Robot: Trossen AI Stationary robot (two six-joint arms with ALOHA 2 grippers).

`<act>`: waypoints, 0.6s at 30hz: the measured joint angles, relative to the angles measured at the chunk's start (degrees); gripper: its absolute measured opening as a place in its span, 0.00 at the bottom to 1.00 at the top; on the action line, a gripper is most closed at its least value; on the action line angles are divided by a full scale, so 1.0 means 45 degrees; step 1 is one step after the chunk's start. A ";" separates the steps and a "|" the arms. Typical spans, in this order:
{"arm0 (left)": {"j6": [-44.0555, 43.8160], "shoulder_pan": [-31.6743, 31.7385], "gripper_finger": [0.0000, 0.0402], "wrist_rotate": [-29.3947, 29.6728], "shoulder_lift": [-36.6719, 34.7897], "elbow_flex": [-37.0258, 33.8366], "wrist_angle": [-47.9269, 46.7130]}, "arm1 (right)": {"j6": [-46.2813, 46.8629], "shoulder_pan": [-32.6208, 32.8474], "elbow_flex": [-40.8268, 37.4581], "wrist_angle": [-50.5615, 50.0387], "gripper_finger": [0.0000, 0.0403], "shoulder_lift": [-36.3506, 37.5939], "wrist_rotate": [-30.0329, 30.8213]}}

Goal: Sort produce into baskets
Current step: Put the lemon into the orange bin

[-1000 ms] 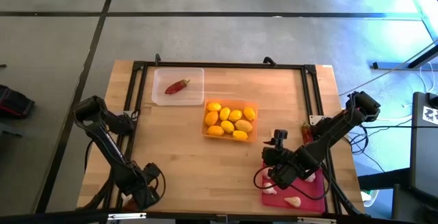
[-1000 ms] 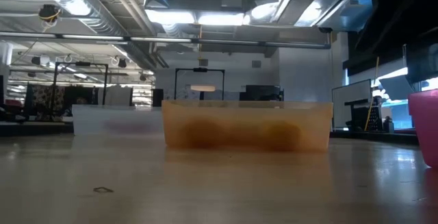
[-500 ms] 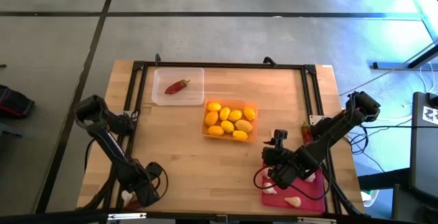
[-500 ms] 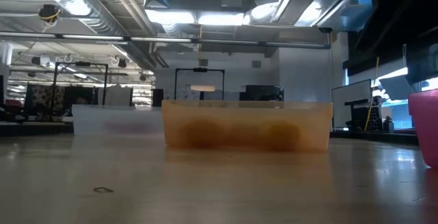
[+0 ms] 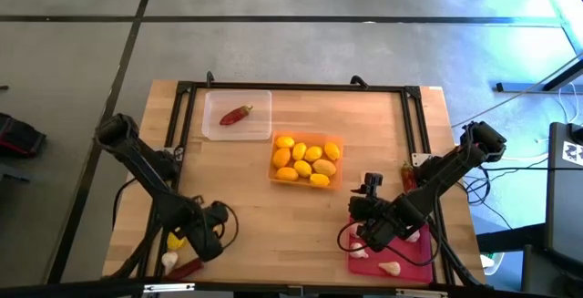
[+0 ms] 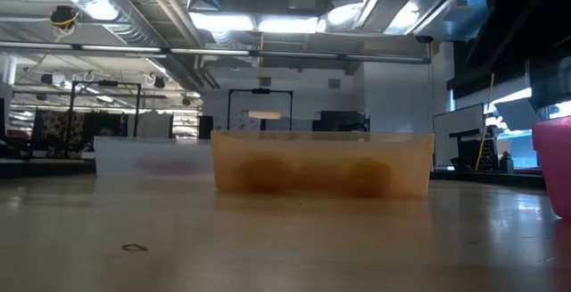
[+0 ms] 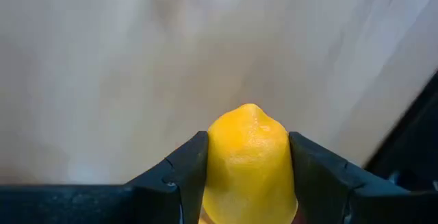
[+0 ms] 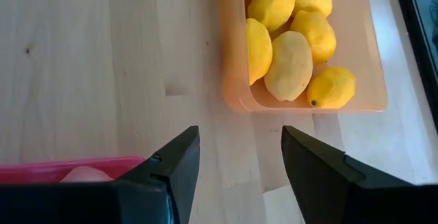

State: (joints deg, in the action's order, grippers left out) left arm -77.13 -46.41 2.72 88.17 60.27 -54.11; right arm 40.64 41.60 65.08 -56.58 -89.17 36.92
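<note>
Gripping a yellow lemon (image 7: pixel 250 161) between its two dark fingers, the left end effector (image 5: pixel 211 232) sits low over the near left part of the wooden tabletop (image 5: pixel 301 211). Just beside it lie a whitish garlic bulb (image 5: pixel 168 261) and a red chili pepper (image 5: pixel 189 268), both partly cut off at the tabletop's near edge. The right end effector (image 8: pixel 236 157) hangs with its fingers spread and nothing between them, above the red-pink tray (image 5: pixel 412 255), where four garlic bulbs show, others possibly hidden under the arm. At mid-tabletop the orange tray (image 5: pixel 338 176) holds nine lemons. The clear tray (image 5: pixel 213 130) at the far left holds one chili pepper (image 5: pixel 236 115). Another red chili (image 5: pixel 407 177) lies near the right rail, partly covered by the right arm
</note>
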 joint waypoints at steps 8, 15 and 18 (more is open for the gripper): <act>0.3656 0.2013 0.43 0.3684 -0.1587 0.0020 0.0175 | -0.0005 0.0000 -0.0321 0.0780 0.49 0.0005 0.0245; 0.7348 0.3939 0.44 0.5722 -0.1997 0.0025 0.2188 | -0.0010 0.0000 -0.1102 0.1755 0.49 0.0005 0.0250; 0.8879 0.4685 0.44 0.6199 -0.1904 0.0025 0.3549 | -0.0010 0.0000 -0.1224 0.2055 0.49 0.0005 0.0279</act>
State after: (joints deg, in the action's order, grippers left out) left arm -37.18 -25.33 30.62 79.60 60.38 -38.14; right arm 40.60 41.60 59.57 -47.33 -89.14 38.17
